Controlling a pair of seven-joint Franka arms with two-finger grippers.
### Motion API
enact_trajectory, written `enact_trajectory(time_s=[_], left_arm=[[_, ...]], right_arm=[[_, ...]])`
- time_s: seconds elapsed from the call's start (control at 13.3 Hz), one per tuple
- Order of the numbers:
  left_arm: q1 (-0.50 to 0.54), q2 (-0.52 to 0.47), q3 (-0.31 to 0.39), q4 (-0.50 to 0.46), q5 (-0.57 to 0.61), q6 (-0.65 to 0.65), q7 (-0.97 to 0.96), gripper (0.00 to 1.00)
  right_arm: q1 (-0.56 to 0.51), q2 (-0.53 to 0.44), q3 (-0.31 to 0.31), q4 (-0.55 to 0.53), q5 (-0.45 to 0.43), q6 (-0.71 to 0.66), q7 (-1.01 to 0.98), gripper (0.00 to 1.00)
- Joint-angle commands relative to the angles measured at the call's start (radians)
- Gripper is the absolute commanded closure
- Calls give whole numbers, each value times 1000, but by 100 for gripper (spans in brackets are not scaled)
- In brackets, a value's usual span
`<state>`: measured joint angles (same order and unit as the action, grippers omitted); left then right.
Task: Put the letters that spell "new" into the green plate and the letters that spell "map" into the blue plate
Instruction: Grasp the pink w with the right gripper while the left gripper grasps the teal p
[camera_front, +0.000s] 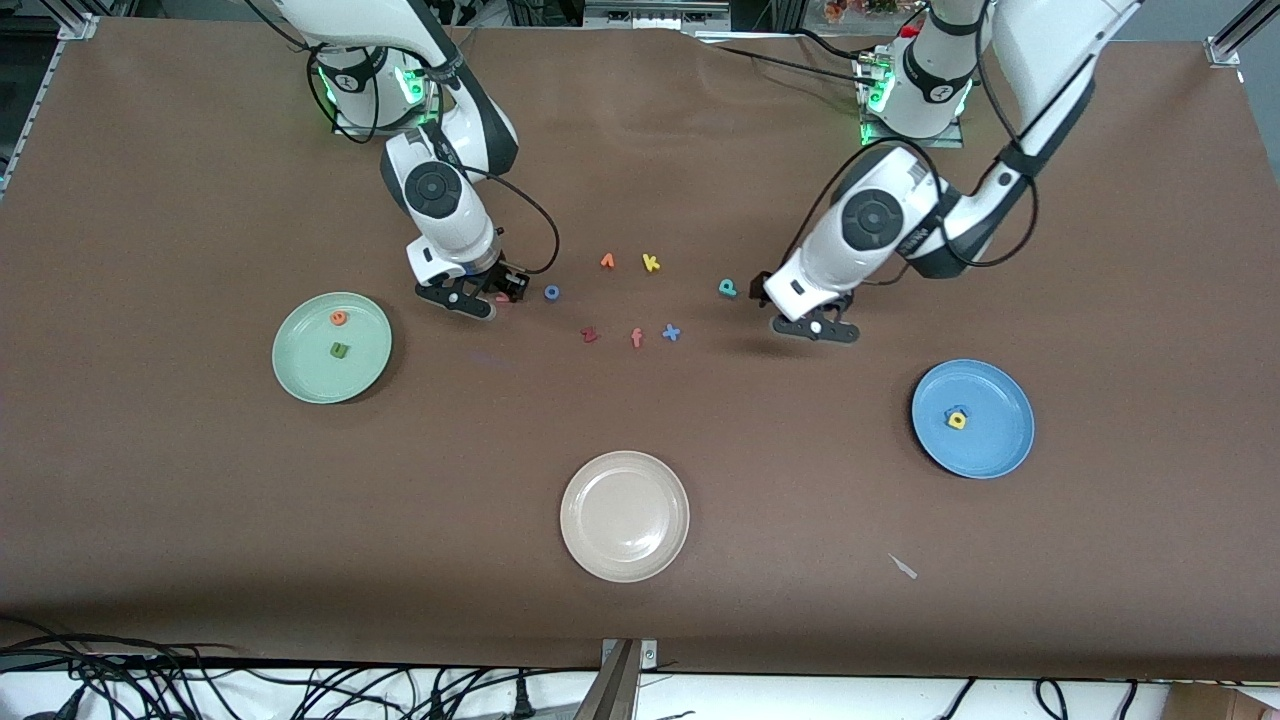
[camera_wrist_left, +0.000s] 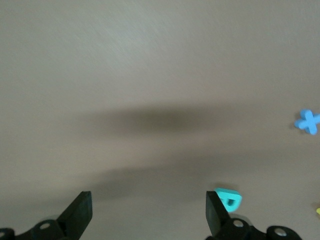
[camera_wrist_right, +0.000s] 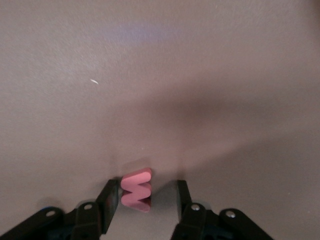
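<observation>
The brown table (camera_front: 640, 600) is carrying three plates. The green plate (camera_front: 300, 375) is lying toward the right arm's end, nearer to the front camera than the right gripper (camera_front: 487, 299), and it is already holding the orange e (camera_front: 339, 318) and the green n (camera_front: 340, 350), which are lying near each other but apart. The blue plate (camera_front: 990, 445) is lying toward the left arm's end, nearer to the camera than the left gripper (camera_front: 812, 327); inside it the yellow a (camera_front: 957, 421) is touching the blue m (camera_front: 958, 411). The beige-white plate (camera_front: 625, 560) is sitting nearest to the camera, well apart from both grippers.

The right gripper is standing low at the table, and its fingers (camera_wrist_right: 111, 200) are standing on both sides of the pinkish-red w (camera_wrist_right: 136, 189). One finger is looking to touch the letter, the other is still showing a small gap, so the letter is between the fingers but I cannot tell whether it is pinched.

The left gripper is hanging over bare table with its fingers (camera_wrist_left: 80, 212) spread wide and holding nothing. The teal p (camera_front: 728, 288) is lying on the table just beside one fingertip.

Between the two grippers some loose letters are lying: the blue o (camera_front: 551, 292) just beside the right gripper, the yellow k (camera_front: 651, 263), the blue x (camera_front: 671, 332) and the dark red z (camera_front: 589, 335).
</observation>
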<state>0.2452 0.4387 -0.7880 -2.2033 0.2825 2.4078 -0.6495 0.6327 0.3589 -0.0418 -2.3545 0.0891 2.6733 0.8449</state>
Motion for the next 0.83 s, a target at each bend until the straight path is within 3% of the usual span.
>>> enact_trajectory(time_s=[0.0,0.23,0.45,0.75], left_arm=[[-82,3,1,-18,99,27,-206,0],[-138,72,1,-12,223,65,-402,0],[-181,149,9,32,303,68,-495,2],[-185,186,10,59,322,65,-507,15]], right_arm=[[2,5,3,-15,6,37,16,51],[4,0,3,-14,6,34,16,94],[2,-79,-15,0,-9,-82,-15,97],[2,-182,-223,12,-11,-251,-405,97]])
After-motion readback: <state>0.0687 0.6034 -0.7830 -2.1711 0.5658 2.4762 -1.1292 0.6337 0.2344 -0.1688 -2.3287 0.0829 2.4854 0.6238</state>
